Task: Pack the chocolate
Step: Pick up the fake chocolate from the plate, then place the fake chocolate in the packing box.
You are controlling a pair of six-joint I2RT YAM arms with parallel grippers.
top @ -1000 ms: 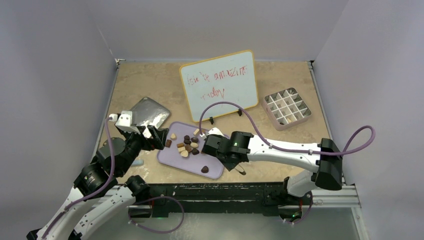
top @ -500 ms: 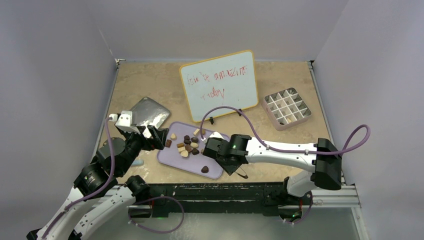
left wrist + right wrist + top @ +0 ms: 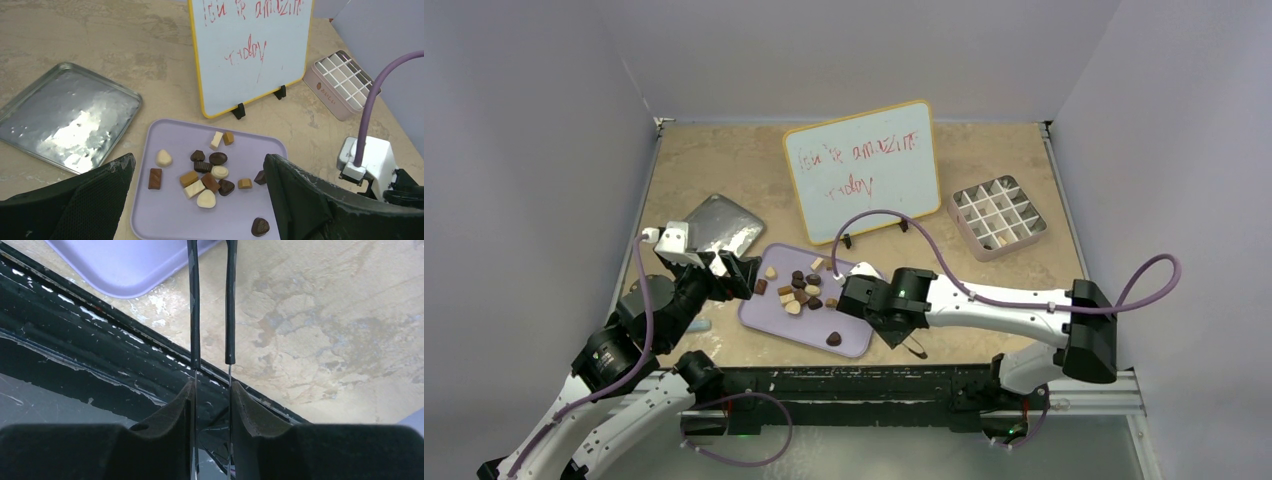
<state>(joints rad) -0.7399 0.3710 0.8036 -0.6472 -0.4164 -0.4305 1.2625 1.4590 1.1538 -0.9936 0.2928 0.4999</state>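
Several small chocolates (image 3: 799, 290), dark brown, tan and cream, lie in a loose cluster on the lavender tray (image 3: 769, 322). They also show in the left wrist view (image 3: 210, 172). One dark heart-shaped piece (image 3: 834, 339) lies alone near the tray's front right corner. My left gripper (image 3: 742, 275) is open and empty at the tray's left edge, jaws wide apart (image 3: 199, 159). My right gripper (image 3: 896, 328) is shut on thin metal tweezers (image 3: 229, 315) with black sleeves. It is just right of the tray, near the table's front edge. The tweezer tips leave the right wrist view.
A pale pink gridded box (image 3: 997, 217) stands at the back right. A whiteboard (image 3: 862, 168) with red writing stands behind the tray. A silver metal tray (image 3: 719, 225) lies at the left. The black front rail (image 3: 100, 340) runs under the right gripper.
My right gripper with the tweezers has shifted slightly right and toward the front edge. The left arm and the chocolates have not moved.
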